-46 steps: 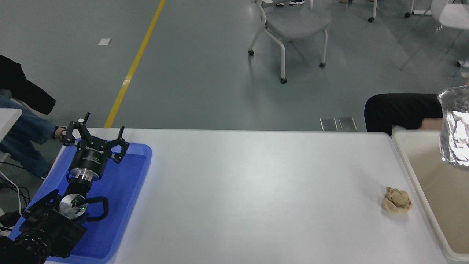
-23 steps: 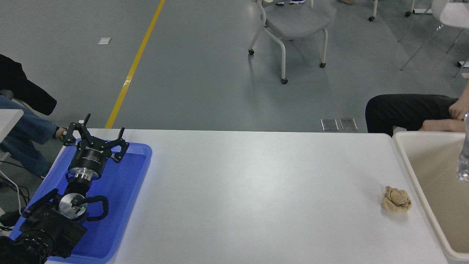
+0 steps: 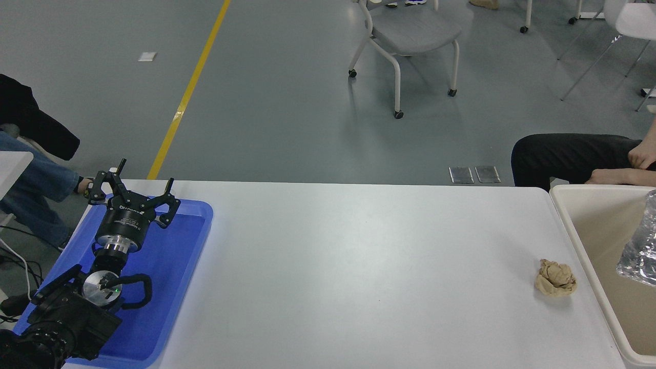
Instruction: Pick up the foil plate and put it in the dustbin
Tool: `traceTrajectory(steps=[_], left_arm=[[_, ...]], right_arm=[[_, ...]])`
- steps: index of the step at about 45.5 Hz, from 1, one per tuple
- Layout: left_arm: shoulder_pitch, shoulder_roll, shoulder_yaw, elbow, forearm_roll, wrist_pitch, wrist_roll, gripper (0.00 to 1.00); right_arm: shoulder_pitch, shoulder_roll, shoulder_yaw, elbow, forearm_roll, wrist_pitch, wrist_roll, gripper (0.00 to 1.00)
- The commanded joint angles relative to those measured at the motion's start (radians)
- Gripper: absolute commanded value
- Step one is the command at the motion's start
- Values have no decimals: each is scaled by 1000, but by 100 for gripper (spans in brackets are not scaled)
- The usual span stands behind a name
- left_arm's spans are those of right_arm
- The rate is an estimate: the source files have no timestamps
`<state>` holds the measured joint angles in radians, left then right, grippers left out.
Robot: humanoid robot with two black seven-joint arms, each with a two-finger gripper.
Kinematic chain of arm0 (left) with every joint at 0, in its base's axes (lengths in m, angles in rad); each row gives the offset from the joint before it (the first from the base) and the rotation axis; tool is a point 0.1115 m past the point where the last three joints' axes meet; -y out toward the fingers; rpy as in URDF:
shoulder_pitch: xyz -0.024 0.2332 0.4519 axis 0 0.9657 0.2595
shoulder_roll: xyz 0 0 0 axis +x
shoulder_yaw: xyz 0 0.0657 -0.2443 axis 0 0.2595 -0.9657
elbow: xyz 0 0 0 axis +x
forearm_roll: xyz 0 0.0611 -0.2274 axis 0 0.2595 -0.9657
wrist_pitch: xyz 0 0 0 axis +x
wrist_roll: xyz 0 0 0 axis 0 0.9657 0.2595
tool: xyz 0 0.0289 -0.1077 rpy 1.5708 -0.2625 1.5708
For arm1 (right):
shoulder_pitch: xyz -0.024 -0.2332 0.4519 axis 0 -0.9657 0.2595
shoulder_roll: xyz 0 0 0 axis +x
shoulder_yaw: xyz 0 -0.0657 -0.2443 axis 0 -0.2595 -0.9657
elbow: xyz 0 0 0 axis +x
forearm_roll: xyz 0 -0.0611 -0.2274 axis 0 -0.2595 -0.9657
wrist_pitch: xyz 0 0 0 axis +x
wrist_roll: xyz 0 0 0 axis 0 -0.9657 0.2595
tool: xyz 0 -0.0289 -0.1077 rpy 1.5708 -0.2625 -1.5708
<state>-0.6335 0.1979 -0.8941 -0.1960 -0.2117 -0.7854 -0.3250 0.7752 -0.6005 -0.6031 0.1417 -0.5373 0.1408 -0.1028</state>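
At the table's [image 3: 359, 266] near left corner the left arm lies parked over a shallow blue tray [image 3: 179, 287], which sits flush along the left edge and reaches almost to the far left corner. The left gripper [image 3: 134, 192] points toward the far edge with its fingers [image 3: 170, 185] spread wide and nothing between them; its tips hang over the tray's far rim. There is small white print on the gripper's black collar, too fine to read. Beyond the far left corner a person in blue trousers and a dark top is cut off by the frame. Rightward from the tray, the white top runs bare across the whole middle, from the near edge to the far edge. Behind the far edge stand a grey chair [image 3: 410, 36] on castors and a yellow floor line. Near the right edge lies a small crumpled tan paper wad [image 3: 555, 278], just beside the dustbin [image 3: 574, 230] but apart from its rim. The cream dustbin stands against the table's right edge, its far rim level with the far right corner. The foil plate [image 3: 640, 246] shows inside the dustbin at the frame's right border, tilted, partly cut off. A person's hands [image 3: 643, 154] rest behind the bin. The right gripper is out of view.
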Motion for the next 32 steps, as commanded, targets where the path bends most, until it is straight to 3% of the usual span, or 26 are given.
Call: traceTrajectory(steps=[1,6,10,12,13,15,32], left_arm=[[0,0,1,-2,0,0,1,100],[0,0,0,1,0,0,0,100],[0,0,0,1,0,0,0,100],[0,0,0,-2,0,0,1,100],[0,0,1,-2,0,0,0,100],[0,0,0,1,0,0,1,100],[0,0,1,-2,0,0,1,100]], right_arm=[[-25,19,22,-17,14,-9,0,0],[-25,27,23,-17,14,-9,2,2],[-28,27,34,-17,14,-7,1,13],[-28,28,42,-17,14,-7,0,24],[-30,28,45,-16,14,-7,0,39],[-31,30,49,-16,14,-7,2,99],[-10,41,66,-4,22,-1,0,100]])
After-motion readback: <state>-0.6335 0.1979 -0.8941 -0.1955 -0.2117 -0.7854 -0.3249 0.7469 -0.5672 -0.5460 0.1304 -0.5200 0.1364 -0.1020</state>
